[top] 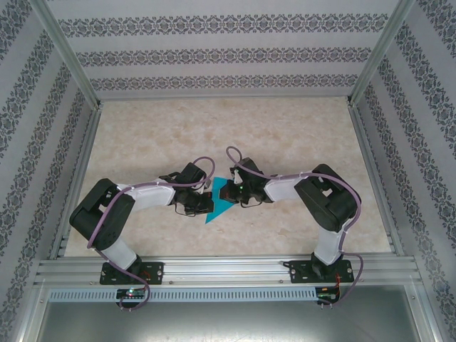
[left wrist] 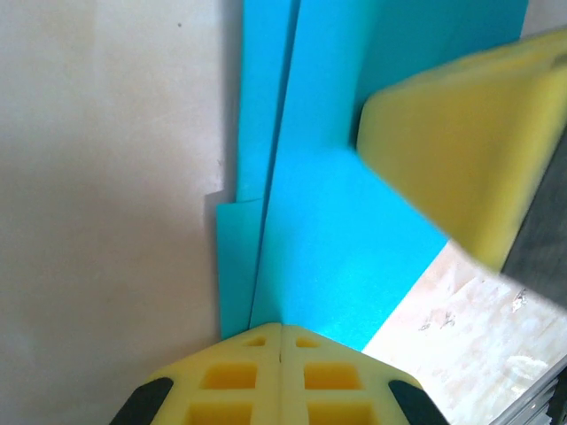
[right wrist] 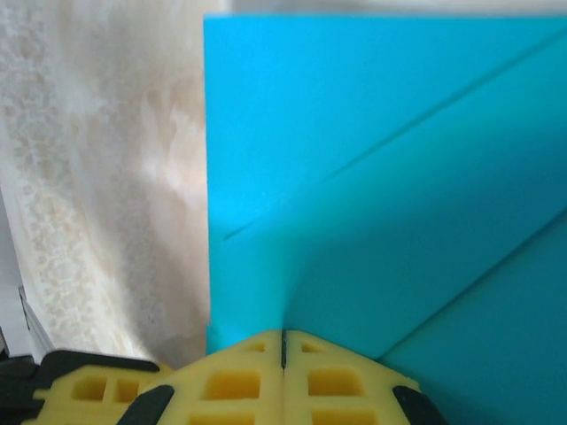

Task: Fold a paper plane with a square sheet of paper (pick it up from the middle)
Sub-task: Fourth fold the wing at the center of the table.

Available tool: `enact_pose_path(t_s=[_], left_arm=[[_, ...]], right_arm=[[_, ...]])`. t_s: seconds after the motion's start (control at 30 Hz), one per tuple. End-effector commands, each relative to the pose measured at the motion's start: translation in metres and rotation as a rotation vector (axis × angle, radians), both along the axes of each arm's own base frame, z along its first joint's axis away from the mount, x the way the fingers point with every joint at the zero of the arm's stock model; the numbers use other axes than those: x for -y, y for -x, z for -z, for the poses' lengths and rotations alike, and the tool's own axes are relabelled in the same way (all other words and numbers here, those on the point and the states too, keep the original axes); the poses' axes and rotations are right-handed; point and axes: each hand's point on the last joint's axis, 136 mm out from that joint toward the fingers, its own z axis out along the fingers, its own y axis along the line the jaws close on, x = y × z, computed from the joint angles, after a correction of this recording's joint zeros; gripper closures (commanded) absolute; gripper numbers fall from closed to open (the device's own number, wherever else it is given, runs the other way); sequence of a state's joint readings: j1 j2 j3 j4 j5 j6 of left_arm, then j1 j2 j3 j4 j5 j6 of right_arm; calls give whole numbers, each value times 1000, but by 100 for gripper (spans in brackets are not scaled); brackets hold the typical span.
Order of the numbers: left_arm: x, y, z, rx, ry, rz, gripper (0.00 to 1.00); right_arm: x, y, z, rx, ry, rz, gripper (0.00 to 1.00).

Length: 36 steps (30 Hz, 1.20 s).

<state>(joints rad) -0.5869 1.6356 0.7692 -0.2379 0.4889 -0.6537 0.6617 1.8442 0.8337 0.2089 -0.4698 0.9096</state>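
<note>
The paper (top: 217, 206) lay on the desk (top: 285, 135) near its middle, between the two arms, already folded into layers. From above it showed as a pointed teal shape with its tip toward the near edge.

The left pincer (left wrist: 281, 341) had its yellow fingers nearly together with a slight gap. Its tips rested against the near edge of the paper, where a long crease and an underlying flap ran away from them. I could not tell whether any layer was nipped between the fingers.

The right pincer (right wrist: 283, 345) was drawn together. Its tips touched the paper close to one straight edge, between two diagonal creases. Here too a grip could not be made out.

In the left wrist view, the right pincer's blurred yellow fingers (left wrist: 461, 142) sat over the far part of the paper.
</note>
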Motion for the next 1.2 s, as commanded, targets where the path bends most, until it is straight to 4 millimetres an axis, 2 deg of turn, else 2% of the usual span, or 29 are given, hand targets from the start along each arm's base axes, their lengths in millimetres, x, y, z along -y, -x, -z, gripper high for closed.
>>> enact_pose_path(t_s=[0.0, 0.23, 0.5, 0.63, 0.73, 0.93, 1.03, 1.17], left_arm=[[-42, 40, 41, -145, -202, 4, 98], [-42, 40, 42, -150, -203, 6, 98], [-43, 41, 43, -154, -206, 7, 98], [-42, 41, 42, -155, -206, 9, 98], [-42, 41, 42, -154, -201, 9, 98], [-42, 42, 40, -153, -200, 10, 98], [-42, 42, 40, -154, -200, 12, 98], [-42, 42, 39, -153, -197, 14, 98]], right_arm=[[29, -29, 20, 35, 120, 97, 100], [48, -54, 31, 24, 127, 144, 99], [66, -82, 18, 50, 124, 179, 98], [73, -89, 22, 31, 116, 185, 98], [71, -91, 11, 51, 91, 180, 97], [72, -94, -28, 118, 88, 166, 96], [65, -89, -42, 135, 48, 140, 95], [59, -78, -40, 126, 51, 118, 94]])
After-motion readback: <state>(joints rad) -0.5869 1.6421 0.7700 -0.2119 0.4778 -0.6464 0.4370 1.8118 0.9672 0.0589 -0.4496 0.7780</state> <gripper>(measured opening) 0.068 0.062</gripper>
